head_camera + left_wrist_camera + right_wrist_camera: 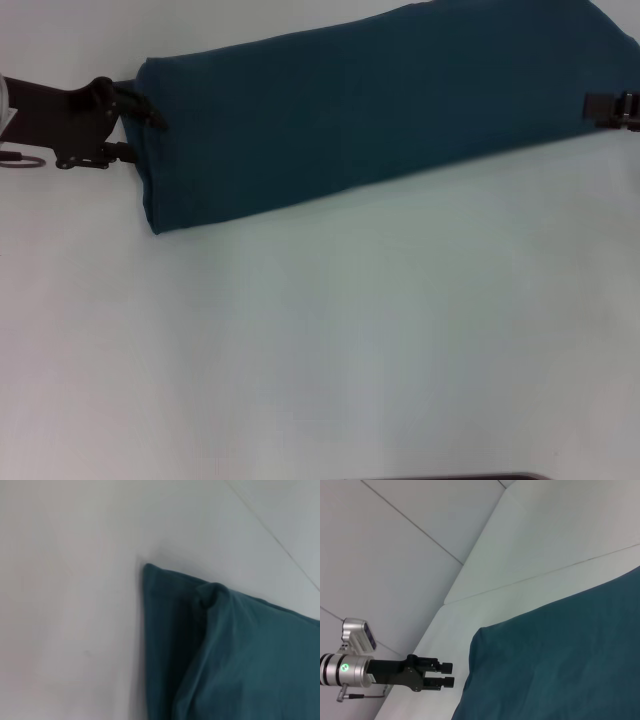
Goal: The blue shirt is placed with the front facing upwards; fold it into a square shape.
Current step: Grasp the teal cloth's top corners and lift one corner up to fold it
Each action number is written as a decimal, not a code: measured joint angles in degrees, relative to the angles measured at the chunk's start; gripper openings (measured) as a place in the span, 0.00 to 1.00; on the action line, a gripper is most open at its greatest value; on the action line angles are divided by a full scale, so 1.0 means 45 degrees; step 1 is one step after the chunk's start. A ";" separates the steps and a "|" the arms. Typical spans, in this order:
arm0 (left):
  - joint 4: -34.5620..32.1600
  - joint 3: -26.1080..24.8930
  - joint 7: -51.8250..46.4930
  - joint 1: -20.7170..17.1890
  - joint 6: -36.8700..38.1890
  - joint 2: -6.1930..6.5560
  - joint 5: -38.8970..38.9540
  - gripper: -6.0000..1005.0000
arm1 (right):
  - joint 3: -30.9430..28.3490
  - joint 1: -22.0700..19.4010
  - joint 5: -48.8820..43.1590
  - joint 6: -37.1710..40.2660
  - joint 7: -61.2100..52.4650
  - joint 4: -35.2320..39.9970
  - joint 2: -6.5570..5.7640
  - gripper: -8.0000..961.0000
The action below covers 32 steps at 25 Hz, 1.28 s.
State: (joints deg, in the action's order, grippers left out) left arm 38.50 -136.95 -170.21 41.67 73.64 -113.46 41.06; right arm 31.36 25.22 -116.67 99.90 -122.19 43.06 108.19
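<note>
1. White bench [320, 360] fills most of the head view, and pale wall panels show behind it in the right wrist view.
2. On the robot's left, the left tool [135, 128] sits right at the short end of the blue shirt [380, 110]. Its two black fingers are spread apart, one by the upper corner of that end and one lower down. The right wrist view shows the same left tool [447, 675] with a gap between its fingers and the cloth just beside them, so it looks open and not pinching anything.
3. On the robot's right, only the black tip of the right tool [612, 108] pokes in at the far edge of the view, over the other end of the shirt. I cannot tell if it is open or closed.
4. Both arms reach in at a slant from the sides, one at each end of the shirt, the left one low over the bench and the right one higher.
5. Lying across the back part of the bench is the shirt, folded into a long, thick band that slants a little. No letters show on top. The left wrist view shows one puffy folded corner of the blue shirt [230, 650].
6. I think the tools are at the ends so they can fold the long band across into a square. That fold is not done yet.
</note>
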 joint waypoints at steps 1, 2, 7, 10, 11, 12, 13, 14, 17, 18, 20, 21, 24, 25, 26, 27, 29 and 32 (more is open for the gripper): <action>-0.0057 0.0030 0.0050 0.0004 -0.0064 0.0000 -0.0005 0.58 | -0.0001 -0.0003 -0.0004 0.0003 0.0021 0.0000 0.0000 0.94; -0.0093 0.0045 0.0108 -0.0002 -0.0116 0.0003 -0.0014 0.58 | -0.0003 -0.0007 -0.0007 0.0005 0.0036 -0.0001 0.0000 0.94; -0.0104 0.0054 0.0408 -0.0155 -0.0646 -0.0093 -0.0287 0.58 | -0.0038 -0.0029 -0.0012 -0.0063 0.0054 0.0000 0.0000 0.94; -0.0162 0.0064 0.0529 -0.0246 -0.1062 -0.0168 -0.0313 0.58 | -0.0052 -0.0034 -0.0012 -0.0064 0.0060 0.0000 -0.0001 0.94; -0.0201 0.0063 0.0530 -0.0254 -0.1149 -0.0170 -0.0316 0.58 | -0.0054 -0.0038 -0.0013 -0.0066 0.0061 0.0000 0.0000 0.94; -0.0227 0.0063 0.0530 -0.0257 -0.1184 -0.0181 -0.0317 0.58 | -0.0056 -0.0042 -0.0012 -0.0067 0.0062 0.0000 0.0000 0.94; -0.0252 0.0063 0.0530 -0.0257 -0.1221 -0.0194 -0.0317 0.58 | -0.0061 -0.0045 -0.0012 -0.0068 0.0061 0.0000 0.0000 0.94; -0.0290 0.0063 0.0529 -0.0257 -0.1296 -0.0222 -0.0331 0.58 | -0.0068 -0.0052 -0.0012 -0.0073 0.0059 0.0000 -0.0001 0.94; -0.0385 0.0063 0.0526 -0.0256 -0.1482 -0.0319 -0.0445 0.58 | -0.0076 -0.0057 -0.0012 -0.0087 0.0048 -0.0001 -0.0001 0.94; -0.0392 0.0063 0.0525 -0.0252 -0.1512 -0.0342 -0.0485 0.58 | -0.0077 -0.0057 -0.0012 -0.0090 0.0044 -0.0004 0.0000 0.94; -0.0394 0.0064 0.0514 -0.0226 -0.1530 -0.0358 -0.0568 0.58 | -0.0076 -0.0053 -0.0012 -0.0092 0.0038 -0.0008 0.0000 0.94; -0.0394 0.0062 0.0506 -0.0214 -0.1532 -0.0364 -0.0609 0.58 | -0.0076 -0.0050 -0.0012 -0.0093 0.0038 -0.0009 -0.0001 0.94; -0.0394 0.0063 0.0496 -0.0177 -0.1539 -0.0444 -0.0624 0.58 | -0.0074 -0.0041 -0.0011 -0.0093 0.0035 -0.0014 -0.0008 0.94; -0.0394 0.0063 0.0496 -0.0177 -0.1539 -0.0444 -0.0624 0.58 | -0.0074 -0.0043 -0.0011 -0.0093 0.0035 -0.0016 -0.0013 0.94; -0.0398 0.0074 0.0497 -0.0171 -0.1551 -0.0458 -0.0634 0.58 | -0.0074 -0.0048 -0.0011 -0.0093 0.0034 -0.0017 -0.0016 0.94; -0.0403 0.0103 0.0496 -0.0160 -0.1587 -0.0467 -0.0656 0.58 | -0.0073 -0.0052 -0.0012 -0.0093 0.0034 -0.0019 -0.0018 0.94; -0.0407 0.0160 0.0462 -0.0151 -0.1662 -0.0477 -0.0734 0.58 | -0.0074 -0.0060 -0.0011 -0.0092 0.0034 -0.0019 -0.0019 0.94; -0.0414 0.0181 0.0418 -0.0149 -0.1702 -0.0490 -0.0786 0.58 | -0.0073 -0.0059 -0.0011 -0.0091 0.0041 -0.0020 -0.0020 0.94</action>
State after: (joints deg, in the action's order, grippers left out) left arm 36.64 -136.14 -168.33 41.00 65.98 -115.66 37.53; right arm 31.03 24.95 -116.72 99.49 -122.01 42.97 108.10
